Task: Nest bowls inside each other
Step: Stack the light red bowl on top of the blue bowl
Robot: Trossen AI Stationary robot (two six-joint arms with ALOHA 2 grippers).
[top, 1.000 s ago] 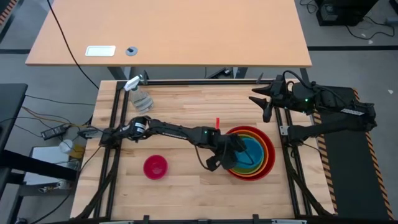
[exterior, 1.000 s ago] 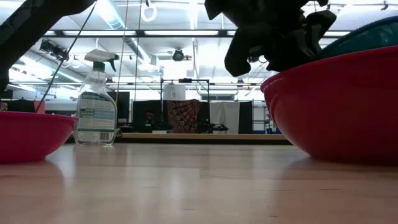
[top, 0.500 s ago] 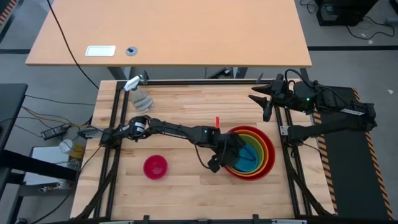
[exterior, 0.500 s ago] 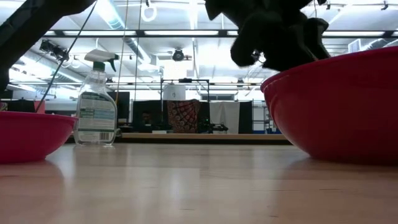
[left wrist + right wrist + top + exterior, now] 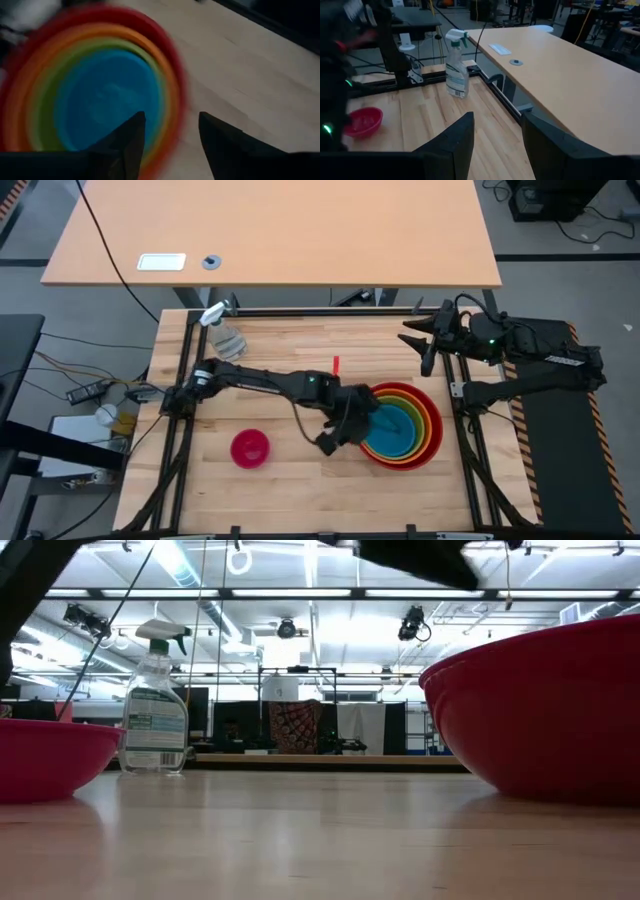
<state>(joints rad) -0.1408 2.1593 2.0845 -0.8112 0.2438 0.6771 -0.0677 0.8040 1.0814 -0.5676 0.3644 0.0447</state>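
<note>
The red bowl (image 5: 432,430) rests on its base at the table's right, with the orange, green and blue bowl (image 5: 392,430) nested level inside it. The stack also fills my left wrist view, blue bowl (image 5: 102,100) innermost. The pink bowl (image 5: 249,448) stands alone at the near left. My left gripper (image 5: 358,425) hangs open above the stack's left rim and touches nothing. My right gripper (image 5: 420,340) waits open at the far right, well above the table.
A clear spray bottle (image 5: 222,330) stands at the table's far left corner. The low view shows the red bowl (image 5: 540,710) on the right, the pink bowl (image 5: 50,755) on the left and bare wood between them. A larger desk (image 5: 270,230) lies beyond the table.
My left gripper has let go of the blue bowl, risen, and drawn back toward the table's left. The blue bowl, tilted a second ago with one edge above the red rim, has dropped level into the green bowl.
</note>
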